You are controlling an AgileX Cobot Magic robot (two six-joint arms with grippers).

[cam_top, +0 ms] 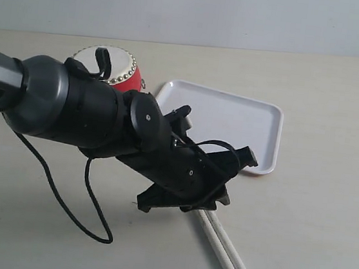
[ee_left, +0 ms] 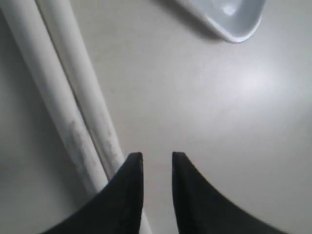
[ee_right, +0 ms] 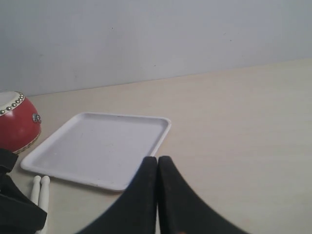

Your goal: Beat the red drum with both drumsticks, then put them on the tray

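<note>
Count: 1 drum [cam_top: 119, 63], 2 sticks [cam_top: 222, 246], 1 tray [cam_top: 233, 118].
Sticks flat on table [cam_top: 325, 222], side by side, touching, outside tray, near its front rim.
Drum upright, just beside tray's left edge, partly behind my left arm [cam_top: 72, 106].
My left pincer [ee_left: 156, 163]: low over table, released, bare table in gap, sticks just beside one finger.
My right pincer [ee_right: 157, 163]: clenched, nothing in it.
Wide bare table right of tray and sticks.
</note>
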